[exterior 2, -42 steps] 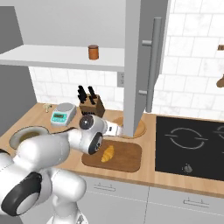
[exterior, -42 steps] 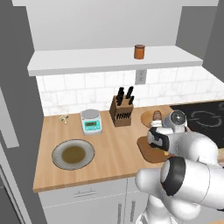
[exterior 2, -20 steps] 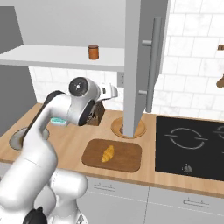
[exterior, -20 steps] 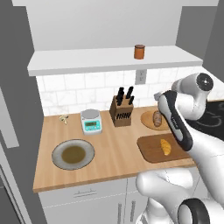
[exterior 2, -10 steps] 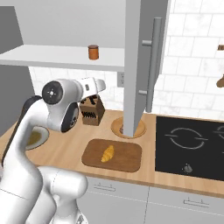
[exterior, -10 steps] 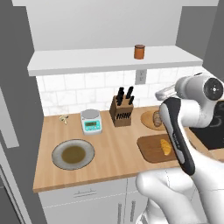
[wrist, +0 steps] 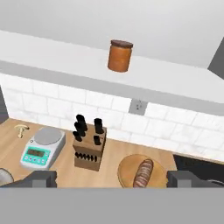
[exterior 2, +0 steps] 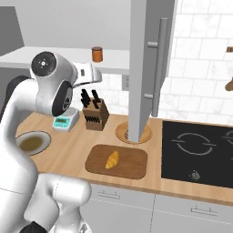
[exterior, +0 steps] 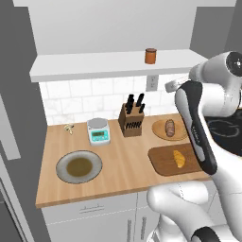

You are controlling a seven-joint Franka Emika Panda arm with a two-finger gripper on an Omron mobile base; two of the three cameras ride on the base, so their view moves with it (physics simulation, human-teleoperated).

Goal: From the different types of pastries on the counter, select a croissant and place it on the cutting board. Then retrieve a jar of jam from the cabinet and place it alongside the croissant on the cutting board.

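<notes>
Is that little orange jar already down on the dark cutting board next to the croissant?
No, the jar of jam stands up on the white cabinet shelf, while the croissant lies alone on the cutting board.

croissant (exterior: 178,159): golden crescent, flat on cutting board (exterior: 163,162) (dark brown, on surface (exterior: 123,172)) | jar of jam (wrist: 120,55): orange-brown, upright on white cabinet (wrist: 52,57) shelf

A kitchen, seemingly domestic: wooden counter (exterior: 123,165), knife block (exterior: 131,122), hob (exterior 2: 195,148), tiled wall.
</notes>
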